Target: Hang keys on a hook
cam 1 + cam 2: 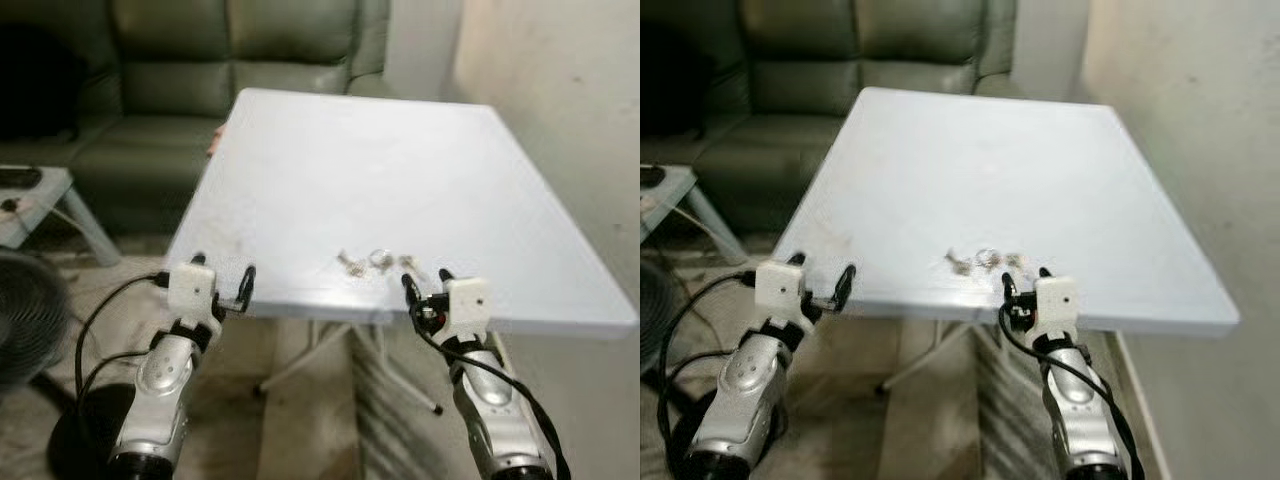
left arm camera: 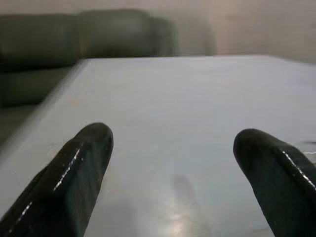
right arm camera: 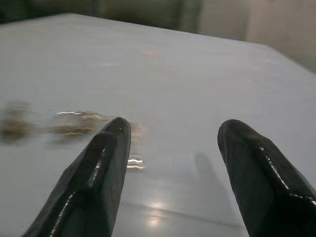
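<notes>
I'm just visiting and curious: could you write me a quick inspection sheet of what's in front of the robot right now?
Surface: white folding table, bare except near its front edge.
Job's things: keys lie flat near the front edge; hook: nothing seen.
Clutter: nothing seen.
Grippers: left gripper open at the table's front left corner; right gripper open just right of the keys, holding nothing.
Cables: black cables run along both arms.
Surroundings: green sofa behind, fan and small side table at left, wall at right.

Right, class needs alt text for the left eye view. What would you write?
A bunch of keys lies near the front edge of a white table, with the right gripper open just before it and the left gripper open at the table's left corner. A green sofa stands behind.
</notes>
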Motion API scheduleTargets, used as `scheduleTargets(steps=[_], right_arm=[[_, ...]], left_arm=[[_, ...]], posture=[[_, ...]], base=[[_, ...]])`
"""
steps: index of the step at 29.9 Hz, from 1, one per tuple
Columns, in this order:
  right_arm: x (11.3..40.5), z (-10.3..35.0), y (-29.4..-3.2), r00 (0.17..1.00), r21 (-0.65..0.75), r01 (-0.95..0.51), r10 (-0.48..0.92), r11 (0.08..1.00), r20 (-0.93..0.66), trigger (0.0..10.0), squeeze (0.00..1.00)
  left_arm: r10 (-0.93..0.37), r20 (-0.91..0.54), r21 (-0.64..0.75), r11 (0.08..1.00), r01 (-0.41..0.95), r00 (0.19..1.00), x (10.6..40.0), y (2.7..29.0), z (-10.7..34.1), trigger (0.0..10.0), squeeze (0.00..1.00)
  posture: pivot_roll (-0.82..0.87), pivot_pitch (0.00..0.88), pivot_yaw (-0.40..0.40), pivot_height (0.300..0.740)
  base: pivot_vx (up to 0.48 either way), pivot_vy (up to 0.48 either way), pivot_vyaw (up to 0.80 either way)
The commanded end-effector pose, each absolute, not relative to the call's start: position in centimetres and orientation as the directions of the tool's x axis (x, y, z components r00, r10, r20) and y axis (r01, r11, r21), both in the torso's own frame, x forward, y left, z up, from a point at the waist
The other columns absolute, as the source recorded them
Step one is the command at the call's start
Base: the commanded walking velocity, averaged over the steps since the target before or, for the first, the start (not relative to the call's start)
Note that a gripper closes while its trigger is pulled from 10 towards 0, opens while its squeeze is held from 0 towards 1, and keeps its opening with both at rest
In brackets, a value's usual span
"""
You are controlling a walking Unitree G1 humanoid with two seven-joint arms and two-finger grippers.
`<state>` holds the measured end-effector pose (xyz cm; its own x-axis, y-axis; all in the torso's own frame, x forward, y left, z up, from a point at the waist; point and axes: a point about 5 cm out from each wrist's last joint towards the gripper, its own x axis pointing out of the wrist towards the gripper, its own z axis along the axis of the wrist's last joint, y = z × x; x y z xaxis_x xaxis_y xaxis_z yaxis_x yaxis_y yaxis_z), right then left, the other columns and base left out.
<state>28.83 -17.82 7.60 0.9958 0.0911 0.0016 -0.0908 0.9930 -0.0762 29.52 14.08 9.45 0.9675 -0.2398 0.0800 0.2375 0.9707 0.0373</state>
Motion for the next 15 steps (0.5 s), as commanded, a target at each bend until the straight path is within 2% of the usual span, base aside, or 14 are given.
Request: scheduleTargets(steps=[1, 11, 15], right_arm=[[29.04, 7.94, -17.21, 0.994, -0.071, -0.108, 0.11, 0.992, 0.014, 10.0, 0.0], [29.25, 7.91, -17.13, 0.989, -0.084, -0.144, 0.145, 0.986, 0.005, 10.0, 0.0], [29.47, 7.99, -17.02, 0.978, -0.058, -0.21, 0.21, 0.976, 0.0, 10.0, 0.0]], left_arm=[[-0.194, 0.081, 0.068, 0.98, 0.189, 0.978, 29.6, 15.37, 9.71, 10.0, 0.0], [-0.18, 0.083, 0.062, 0.983, 0.176, 0.98, 29.59, 15.24, 9.74, 10.0, 0.0], [-0.182, 0.088, 0.07, 0.982, 0.176, 0.979, 29.64, 15.11, 9.79, 10.0, 0.0]], posture=[[-0.02, 0.0, -0.021, 0.74], [-0.01, 0.0, -0.027, 0.74], [-0.01, 0.0, -0.031, 0.74]], base=[[0.0, 0.0, 0.0], [0.0, 0.0, 0.0], [0.0, 0.0, 0.0]])
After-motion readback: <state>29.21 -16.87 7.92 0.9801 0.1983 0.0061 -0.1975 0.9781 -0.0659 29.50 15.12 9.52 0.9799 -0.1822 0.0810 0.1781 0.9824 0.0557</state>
